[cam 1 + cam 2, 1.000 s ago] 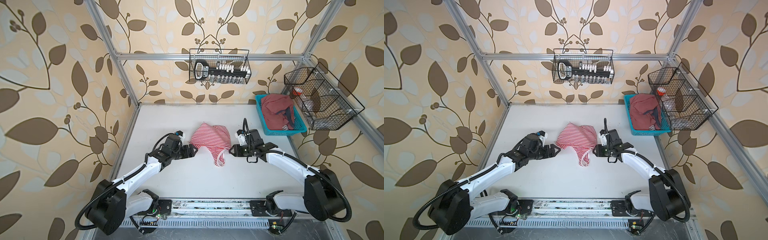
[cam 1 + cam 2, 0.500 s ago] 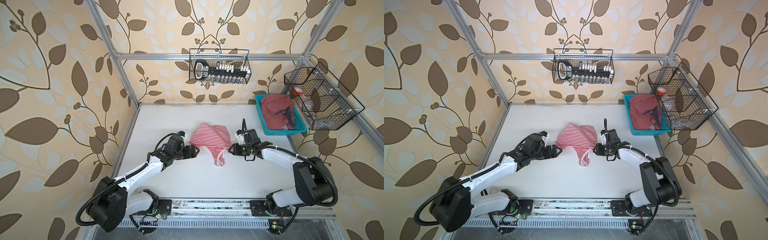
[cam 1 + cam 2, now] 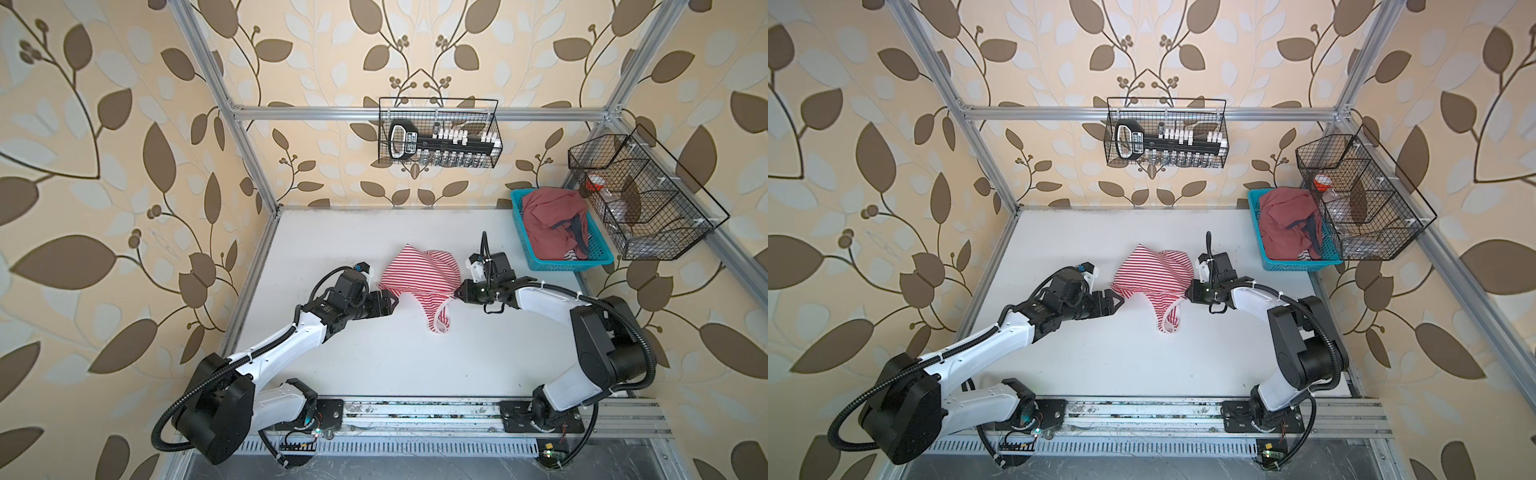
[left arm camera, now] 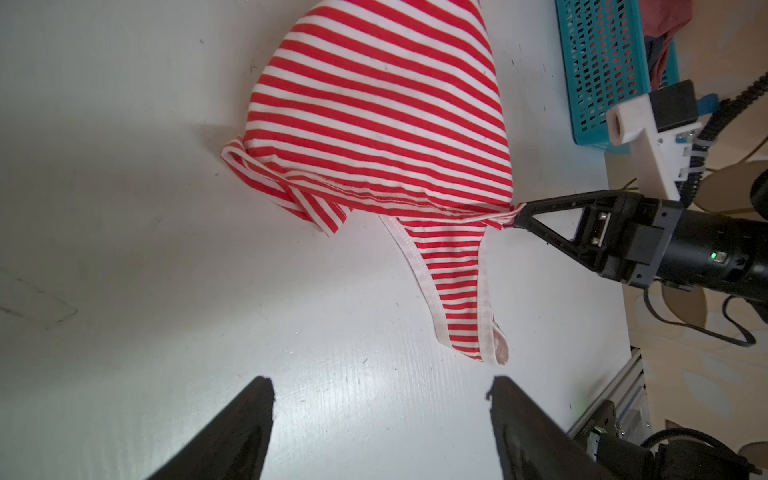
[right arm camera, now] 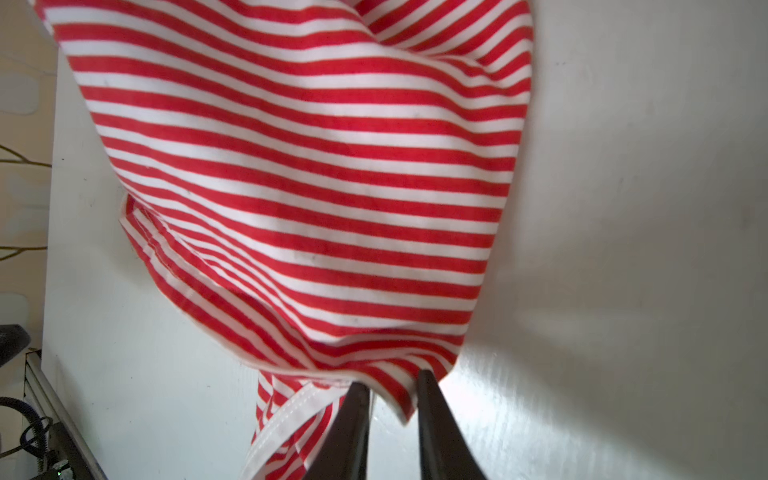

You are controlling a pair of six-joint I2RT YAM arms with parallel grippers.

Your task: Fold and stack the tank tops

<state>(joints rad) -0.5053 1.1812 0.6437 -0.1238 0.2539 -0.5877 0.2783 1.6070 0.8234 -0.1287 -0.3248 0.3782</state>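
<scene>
Right pincer is pinching striped tank top edge on bench. Left pincer is gaping wide near opposite edge, apart.

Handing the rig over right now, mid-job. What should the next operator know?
The left gripper is open and empty, close beside the striped tank top.
The right gripper is shut on that top's edge.
The striped tank top lies crumpled on the table; the red tank top is bunched in the blue basket.
Done: nothing folded yet.
Left: flatten and fold both, then stack.
</scene>
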